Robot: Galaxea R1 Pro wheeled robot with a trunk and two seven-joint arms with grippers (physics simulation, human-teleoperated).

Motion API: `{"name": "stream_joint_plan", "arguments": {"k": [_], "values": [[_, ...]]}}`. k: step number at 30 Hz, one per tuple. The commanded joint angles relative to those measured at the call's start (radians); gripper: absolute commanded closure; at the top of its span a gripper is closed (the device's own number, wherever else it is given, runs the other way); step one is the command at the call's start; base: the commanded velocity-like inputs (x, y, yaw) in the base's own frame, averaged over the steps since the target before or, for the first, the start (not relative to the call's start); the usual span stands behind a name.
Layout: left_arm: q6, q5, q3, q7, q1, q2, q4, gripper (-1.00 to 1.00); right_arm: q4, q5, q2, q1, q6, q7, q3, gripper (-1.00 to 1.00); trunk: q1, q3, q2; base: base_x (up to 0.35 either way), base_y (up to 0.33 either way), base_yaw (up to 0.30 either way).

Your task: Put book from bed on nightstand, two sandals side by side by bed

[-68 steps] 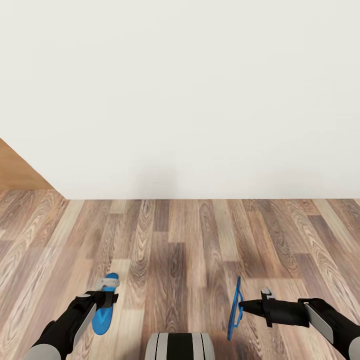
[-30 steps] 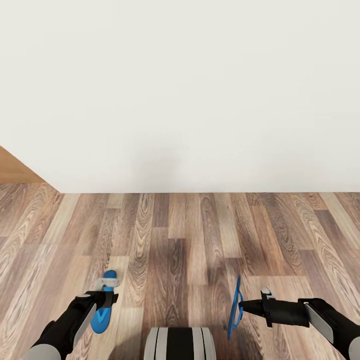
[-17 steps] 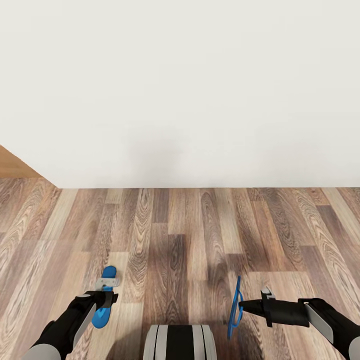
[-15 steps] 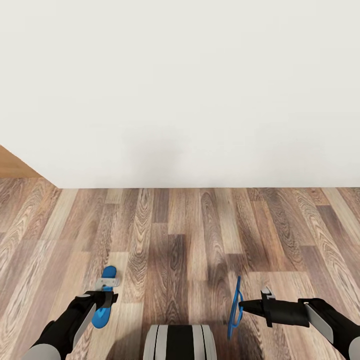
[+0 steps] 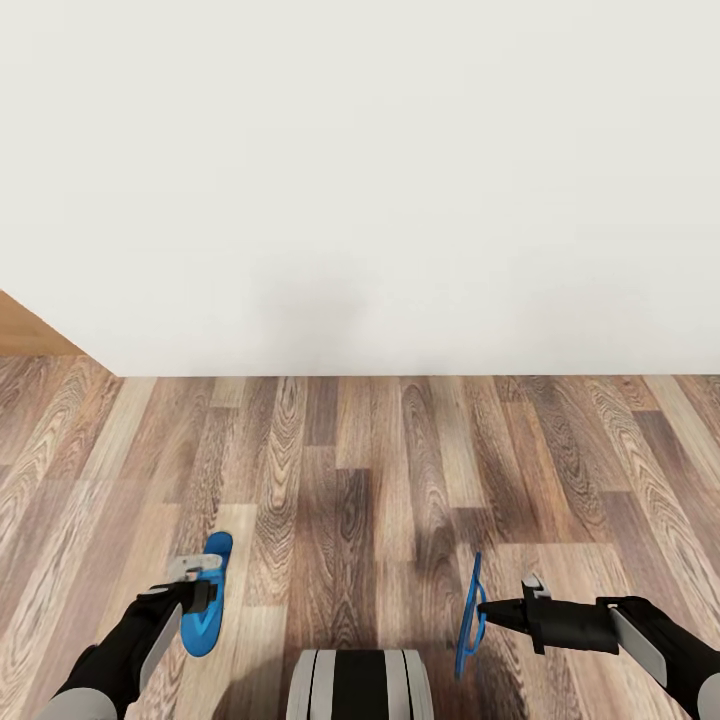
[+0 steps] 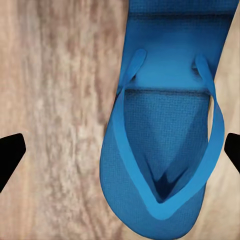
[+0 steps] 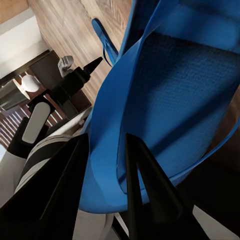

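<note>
One bright blue sandal lies flat on the wood floor, strap side up. My left gripper hovers over it, open, its black fingertips wide apart on either side and clear of it. The second sandal hangs on edge above the floor. My right gripper is shut on its strap. The bed, the book and the nightstand are out of view.
A plain white wall rises straight ahead, meeting the plank floor. A light-brown wooden surface shows at the far left. My base sits at the bottom centre between both arms.
The left gripper has opened and drawn back slightly to the left, leaving its sandal flat on the floor. Before that, the whole view crept toward the wall. The right arm keeps its hold.
</note>
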Motion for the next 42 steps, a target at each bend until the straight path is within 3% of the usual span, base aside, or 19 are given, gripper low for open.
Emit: {"name": "stream_joint_plan", "arguments": {"k": [1, 17, 24, 31, 37, 42], "values": [[0.005, 0.003, 0.0, 0.003, 0.0, 0.0, -0.002, -1.0, 0.0, -0.007, -0.001, -0.001, 0.007, 0.003, 0.005, 1.0, 0.0, -0.001, 0.0, 0.0, 0.0, 0.0], [0.005, 0.003, -0.002, -0.002, 0.001, -0.013, 0.0, -1.0, 0.0, -0.007, -0.002, -0.001, 0.007, 0.003, 0.005, 1.0, 0.0, -0.001, 0.0, 0.0, 0.0, 0.0], [0.005, 0.004, -0.003, -0.002, 0.0, -0.014, 0.0, -1.0, 0.0, -0.007, -0.002, 0.0, 0.007, 0.003, 0.005, 1.0, 0.003, -0.028, -0.002, 0.0, 0.0, 0.0], [0.005, 0.004, -0.004, -0.002, 0.0, -0.014, 0.0, -1.0, 0.0, -0.007, -0.002, -0.001, 0.007, 0.003, 0.005, 1.0, 0.003, -0.028, -0.002, 0.0, 0.0, 0.0], [0.005, 0.004, -0.004, -0.002, 0.001, -0.015, 0.001, -1.0, 0.0, -0.007, -0.002, -0.001, 0.007, 0.003, 0.006, 1.0, 0.006, -0.051, -0.003, 0.0, 0.0, 0.0], [0.004, 0.003, -0.004, -0.002, 0.0, -0.015, 0.0, -1.0, 0.0, -0.007, -0.002, -0.001, 0.007, 0.003, 0.005, 1.0, 0.006, -0.051, -0.003, 0.0, 0.0, 0.0]]}}
